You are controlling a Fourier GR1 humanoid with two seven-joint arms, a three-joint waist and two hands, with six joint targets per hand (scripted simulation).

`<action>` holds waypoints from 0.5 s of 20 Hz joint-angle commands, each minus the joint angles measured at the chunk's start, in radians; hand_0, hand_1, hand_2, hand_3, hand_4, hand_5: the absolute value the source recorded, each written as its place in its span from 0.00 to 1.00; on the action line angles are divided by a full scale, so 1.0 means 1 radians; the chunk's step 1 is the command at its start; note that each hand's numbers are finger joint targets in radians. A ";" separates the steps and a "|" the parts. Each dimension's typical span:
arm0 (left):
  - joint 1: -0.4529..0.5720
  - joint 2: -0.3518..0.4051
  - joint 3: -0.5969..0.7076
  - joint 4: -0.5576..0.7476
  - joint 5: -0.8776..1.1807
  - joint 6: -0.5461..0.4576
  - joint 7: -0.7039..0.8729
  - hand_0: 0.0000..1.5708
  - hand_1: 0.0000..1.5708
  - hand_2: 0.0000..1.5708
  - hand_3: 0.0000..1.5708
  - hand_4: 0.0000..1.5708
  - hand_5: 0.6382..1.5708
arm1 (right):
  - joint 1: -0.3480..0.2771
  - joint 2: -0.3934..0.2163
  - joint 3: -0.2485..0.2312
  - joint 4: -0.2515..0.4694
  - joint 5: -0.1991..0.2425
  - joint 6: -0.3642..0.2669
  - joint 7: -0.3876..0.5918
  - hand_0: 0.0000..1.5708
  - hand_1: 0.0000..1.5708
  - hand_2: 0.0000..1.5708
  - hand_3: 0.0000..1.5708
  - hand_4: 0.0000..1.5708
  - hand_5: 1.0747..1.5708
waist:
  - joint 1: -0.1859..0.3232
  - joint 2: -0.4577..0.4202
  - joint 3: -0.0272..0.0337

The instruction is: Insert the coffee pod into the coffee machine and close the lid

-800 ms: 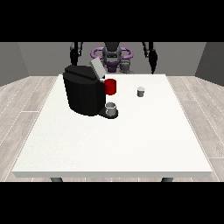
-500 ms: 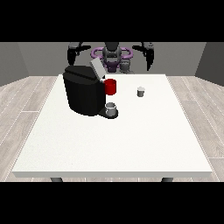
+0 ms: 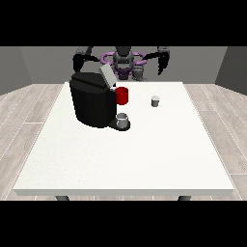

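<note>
Hands first: we note the hand at the view's right (image 3: 162, 62) raised above the table's far edge, hanging from a bent arm, well apart from everything on the table; whether its fingers are straight or curled we cannot tell. We see the hand at the view's left (image 3: 77, 62) at about the same height, just behind and above the coffee machine (image 3: 92, 100), and again we cannot tell how its fingers lie. Neither hand touches anything we can make out. We log the coffee machine as a black block standing on the white table (image 3: 125, 159) towards its far left part. Its lid (image 3: 107, 76), a pale grey flap, is tilted up and open at the machine's top right corner. We note a red part (image 3: 122, 95) on the machine's right side, and below it a small grey cup (image 3: 122, 119) on the machine's base. The coffee pod (image 3: 155, 101), small and pale grey, stands upright on the table to the right of the machine, apart from it and nearly level with the red part.
</note>
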 commanded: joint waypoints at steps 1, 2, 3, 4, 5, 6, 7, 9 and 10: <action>-0.036 0.065 0.019 0.056 -0.098 0.027 0.025 0.00 0.00 0.00 0.00 0.29 1.00 | 0.019 0.023 0.028 -0.009 0.017 -0.003 -0.040 0.00 0.00 0.00 0.00 0.22 1.00 | -0.039 0.021 0.0000; -0.069 0.096 0.031 0.074 -0.111 0.013 0.009 0.00 0.00 0.00 0.00 0.21 1.00 | -0.023 0.035 0.039 0.026 0.032 -0.050 -0.088 0.00 0.00 0.00 0.00 0.21 1.00 | -0.018 0.074 0.0002; -0.066 0.119 0.016 0.074 -0.155 0.021 0.033 0.00 0.00 0.00 0.00 0.00 1.00 | -0.016 0.008 0.018 0.009 0.019 -0.012 -0.031 0.00 0.00 0.00 0.00 0.19 1.00 | -0.039 0.054 0.0001; -0.104 0.109 0.023 0.096 -0.177 0.047 0.017 0.00 0.00 0.00 0.00 0.00 1.00 | -0.031 0.012 0.007 0.039 0.001 0.011 -0.102 0.00 0.00 0.00 0.00 0.15 1.00 | -0.048 0.089 0.0003; -0.154 0.127 0.050 0.119 -0.145 0.013 0.035 0.00 0.00 0.00 0.00 0.00 1.00 | -0.051 0.021 0.010 0.062 0.000 0.014 -0.128 0.00 0.00 0.00 0.00 0.18 1.00 | -0.052 0.117 0.0002; -0.142 0.136 0.065 0.151 -0.128 -0.019 0.034 0.00 0.00 0.00 0.00 0.00 1.00 | -0.051 0.035 0.018 0.055 0.012 -0.019 -0.108 0.00 0.00 0.00 0.00 0.26 1.00 | -0.037 0.087 -0.0001; -0.167 0.201 0.086 0.194 -0.194 0.012 -0.031 0.00 0.00 0.00 0.00 0.00 1.00 | -0.084 0.014 0.013 0.021 -0.007 0.017 -0.108 0.00 0.00 0.00 0.00 0.25 1.00 | -0.084 0.163 -0.0004; -0.215 0.189 0.076 0.236 -0.225 0.031 -0.016 0.00 0.00 0.00 0.00 0.00 1.00 | -0.107 0.011 0.000 0.048 -0.007 0.012 -0.119 0.00 0.00 0.00 0.00 0.26 1.00 | -0.100 0.187 -0.0002; -0.193 0.207 0.092 0.291 -0.250 0.050 -0.071 0.00 0.00 0.00 0.00 0.00 1.00 | -0.061 0.011 0.034 0.017 0.011 0.024 -0.105 0.00 0.00 0.00 0.00 0.27 1.00 | -0.125 0.185 -0.0007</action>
